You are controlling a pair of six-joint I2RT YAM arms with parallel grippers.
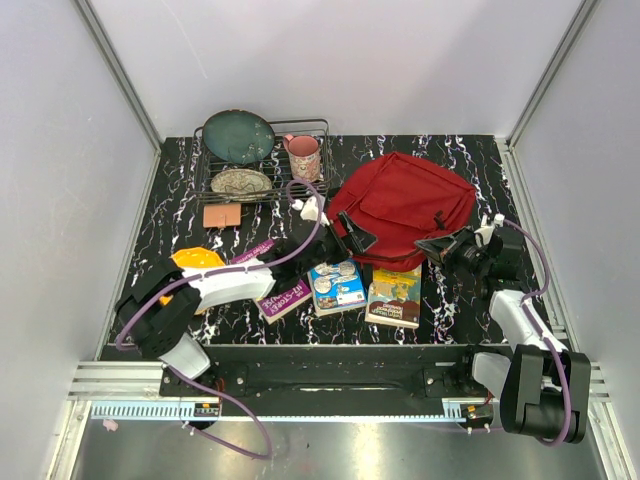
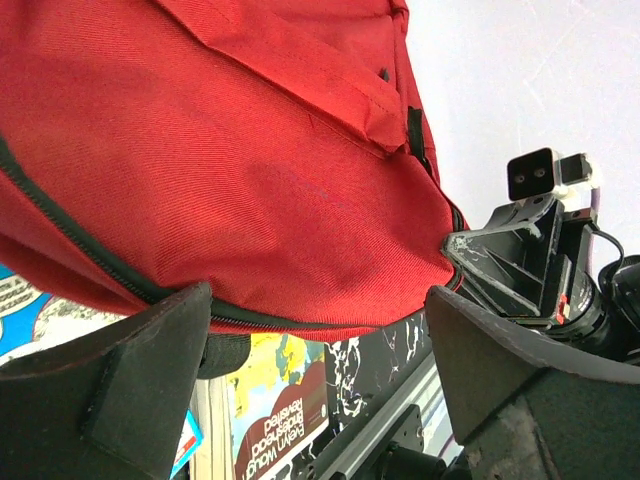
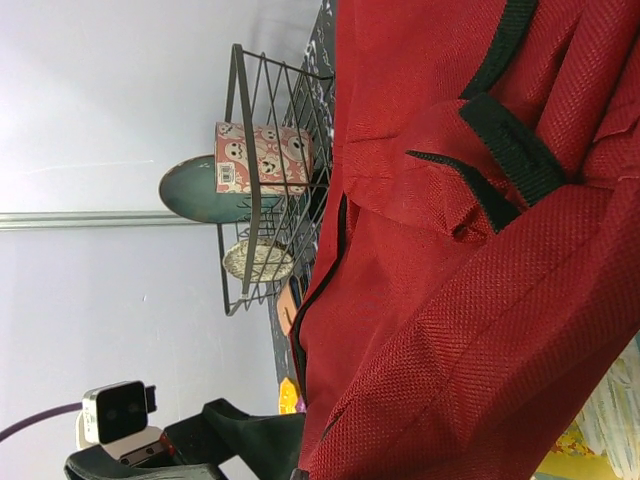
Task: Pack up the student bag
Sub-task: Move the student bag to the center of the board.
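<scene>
Lying on the black, white-veined worktop [image 1: 478, 165]: student bag [image 1: 405, 200], a large dark-red fabric backpack with black straps and zip line, set between the two tools and touching neither side wall.

Left tool [image 1: 352, 235]: released, fingers [image 2: 110, 390] spread wide, at the bag's left near corner. The bag's zipped lower edge runs across the gap, with no pad seen pressing on it.

Right tool [image 1: 438, 247]: clenched, tip against the bag's near right corner. Whether fabric is pinched cannot be told.

Just nearer than the tools, in a row: a purple-covered book [image 1: 285, 298], a blue-covered book with round pictures [image 1: 337, 286], and a yellow-and-brown book [image 1: 395, 296] just beside the bag's near edge.

Beyond and left of the left tool: a dark wire rack [image 1: 322, 128] holding a round teal plate [image 1: 238, 135], an oval patterned dish [image 1: 240, 182] and a pink mug [image 1: 303, 157]. A terracotta square pad [image 1: 222, 215] lies at its near side.

Open room: bare worktop beyond the right tool toward the far right corner, and a narrow strip between the bag and the mug.
</scene>
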